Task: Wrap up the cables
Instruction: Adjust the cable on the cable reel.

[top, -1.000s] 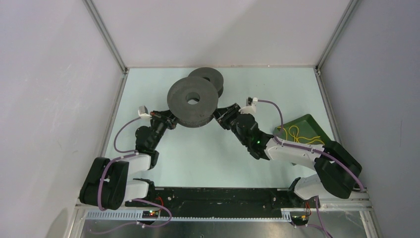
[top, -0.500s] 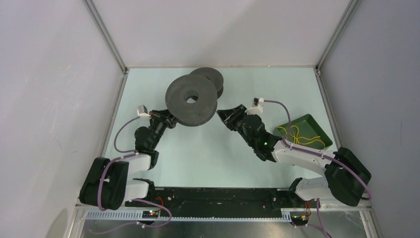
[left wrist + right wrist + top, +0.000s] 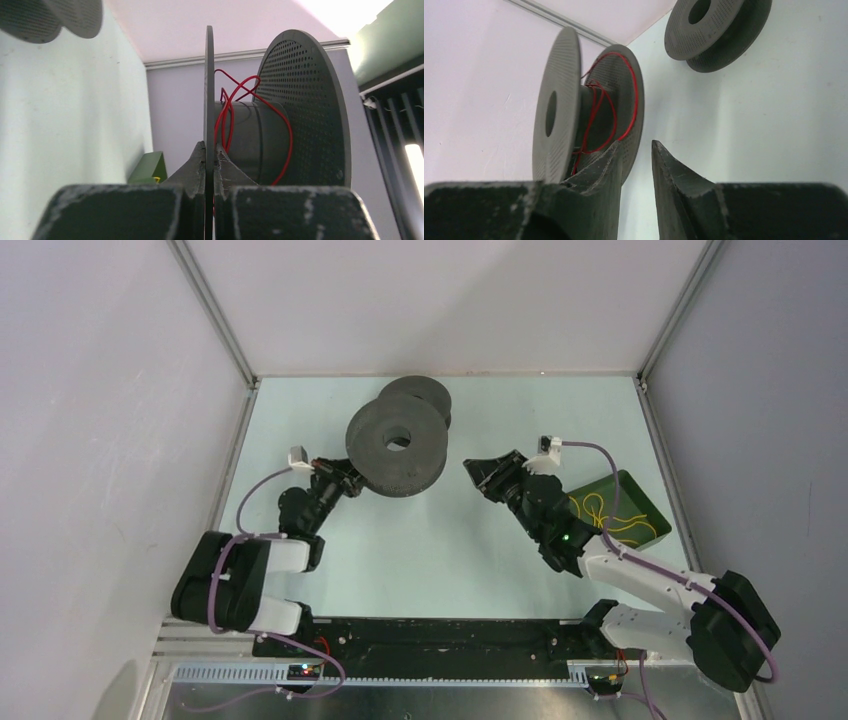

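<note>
Out from the near edge of the table (image 3: 430,560), the left gripper (image 3: 346,480) is pinched tight on the thin rim of one flange of the nearer spool (image 3: 385,455). It holds the spool roughly level in the air, roughly midway between the left and right edges. The red cable (image 3: 226,112) lies in loose, crossing loops around that spool's hub, between the two perforated flanges, which hide part of it.

Just right of the spool and clear of it, the right gripper (image 3: 487,472) has its fingers (image 3: 606,165) parted a little, with only bare table showing between them.

Nearer the right edge sits a green tray (image 3: 640,498) with the yellow cable (image 3: 597,510) heaped loosely inside. The right arm crosses over the tray's near side.

Toward the far edge, the farther spool (image 3: 425,392) lies flat on the table, and from above the nearer spool covers part of it.
</note>
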